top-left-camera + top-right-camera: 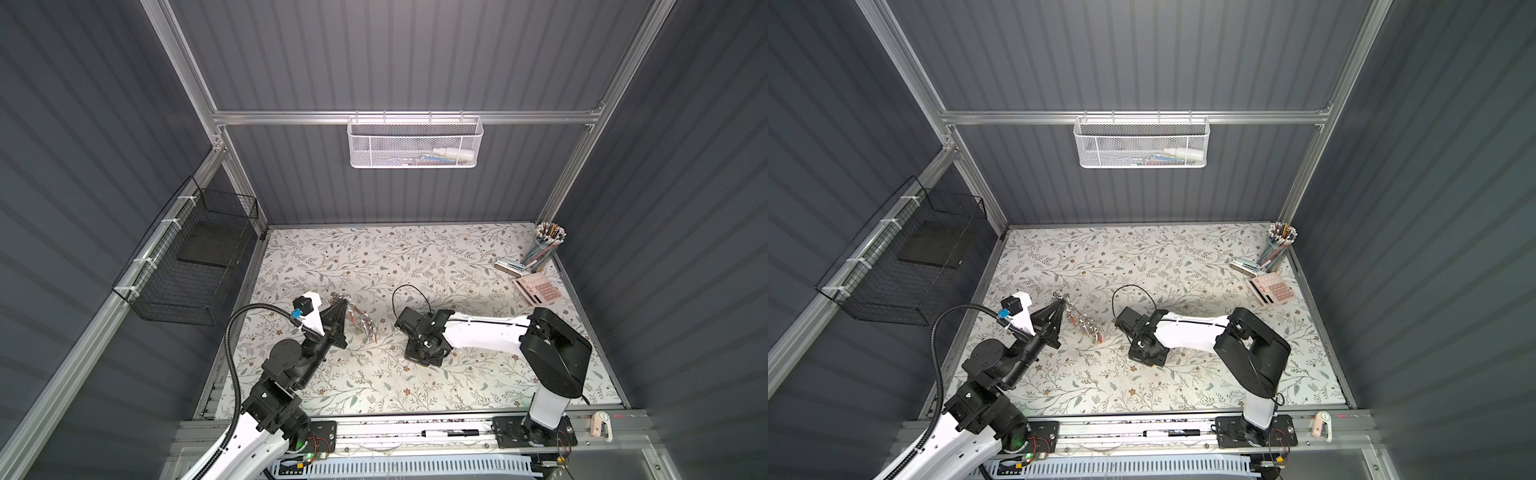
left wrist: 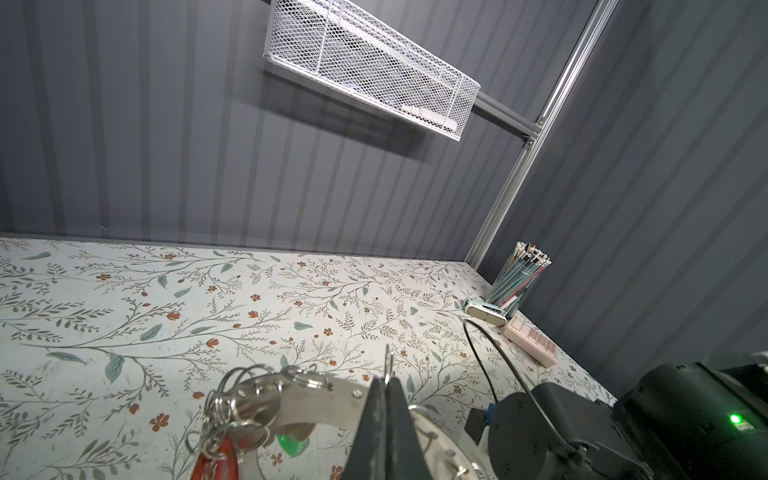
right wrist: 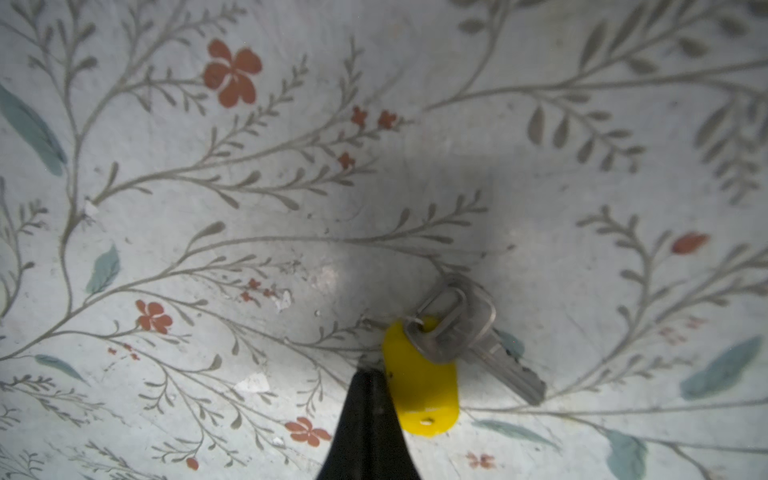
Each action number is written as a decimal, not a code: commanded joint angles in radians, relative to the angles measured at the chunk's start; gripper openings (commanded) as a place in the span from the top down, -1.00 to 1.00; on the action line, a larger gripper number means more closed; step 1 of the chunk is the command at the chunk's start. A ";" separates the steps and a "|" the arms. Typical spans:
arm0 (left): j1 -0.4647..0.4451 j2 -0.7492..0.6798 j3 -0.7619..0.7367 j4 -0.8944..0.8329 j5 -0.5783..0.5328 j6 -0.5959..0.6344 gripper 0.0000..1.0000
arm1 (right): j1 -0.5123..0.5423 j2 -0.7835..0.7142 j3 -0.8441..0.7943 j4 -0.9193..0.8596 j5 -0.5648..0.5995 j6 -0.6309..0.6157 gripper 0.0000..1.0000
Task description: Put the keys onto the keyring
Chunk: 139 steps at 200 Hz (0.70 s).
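**Both grippers pinched shut**

The right gripper (image 3: pixel 368 374) points down at the flowery table (image 3: pixel 249 187). Its fingers are pressed together. The tips sit right beside the yellow tag (image 3: pixel 419 386) of a silver key (image 3: pixel 469 332) lying flat. I cannot tell if it grips anything. Farther back, the left gripper (image 2: pixel 386 384) is squeezed tight on the big grey keyring (image 2: pixel 316 399). A red tag (image 2: pixel 216 461) and a green tag (image 2: pixel 293 442) hang on it.

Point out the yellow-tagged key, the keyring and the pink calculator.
yellow-tagged key (image 3: pixel 422 378): right wrist view, on its yellow tag.
keyring (image 2: pixel 320 400): left wrist view, on the hoop's flat grey band.
pink calculator (image 1: pixel 539 291): in a top view, on its keypad.
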 commanded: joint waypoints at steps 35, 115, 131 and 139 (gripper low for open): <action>-0.004 0.007 0.032 0.055 -0.021 0.012 1.00 | -0.036 -0.053 -0.129 -0.029 0.070 0.071 1.00; -0.004 0.029 0.028 0.073 -0.017 0.014 1.00 | -0.087 -0.103 -0.206 -0.054 0.154 0.057 1.00; -0.004 0.026 0.023 0.077 -0.022 0.012 1.00 | -0.102 -0.122 -0.233 -0.051 0.161 0.061 1.00; -0.005 0.028 0.022 0.078 -0.022 0.011 1.00 | -0.109 -0.127 -0.242 -0.052 0.163 0.059 1.00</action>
